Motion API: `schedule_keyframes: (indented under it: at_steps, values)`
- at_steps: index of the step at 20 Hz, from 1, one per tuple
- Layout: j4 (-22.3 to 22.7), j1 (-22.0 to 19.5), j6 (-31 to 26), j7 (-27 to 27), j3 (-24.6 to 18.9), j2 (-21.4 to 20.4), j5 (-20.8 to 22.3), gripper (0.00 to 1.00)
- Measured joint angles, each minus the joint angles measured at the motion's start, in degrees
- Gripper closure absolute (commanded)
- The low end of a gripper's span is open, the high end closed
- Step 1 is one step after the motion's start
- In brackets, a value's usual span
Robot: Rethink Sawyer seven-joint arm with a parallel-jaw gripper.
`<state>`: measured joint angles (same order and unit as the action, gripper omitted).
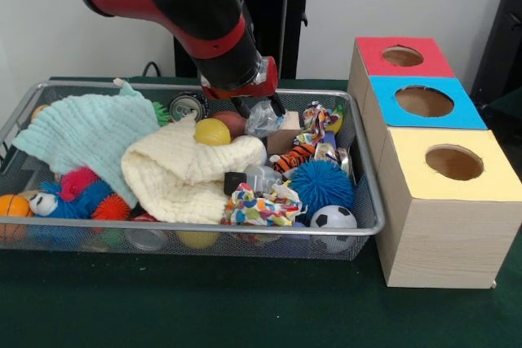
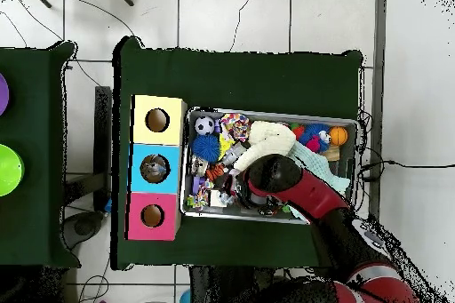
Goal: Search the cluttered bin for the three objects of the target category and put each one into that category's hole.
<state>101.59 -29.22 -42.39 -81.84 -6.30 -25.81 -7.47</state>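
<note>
**A:** Where the red and black arm (image 1: 188, 6) comes down into the wide silver wire-mesh bin (image 1: 369, 230), what do you see at its gripper (image 1: 259, 107)?

**B:** You see its dark fingers open over a crumpled clear plastic piece (image 1: 264, 120), at the bin's far side, beside a yellow ball (image 1: 212, 131) lying on a cream knitted cloth (image 1: 183, 173).

**A:** And the rest?

**B:** You find a blue spiky ball (image 1: 320, 187) and a small soccer ball (image 1: 333, 219) at the near corner next to the boxes: yellow-topped (image 1: 444, 201), blue-topped (image 1: 424, 103), red-topped (image 1: 401, 56), each with a round hole. The bin sits on the green table (image 2: 240, 77), just beside them
</note>
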Motion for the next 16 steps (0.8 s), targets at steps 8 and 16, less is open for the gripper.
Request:
schedule_keyframes:
  at_steps: [8,16]
  values:
    - [-0.01,0.06,0.02,0.0,0.04,0.04,0.19,1.0]
    - [-0.01,0.06,0.02,0.0,0.05,0.04,0.19,1.0]
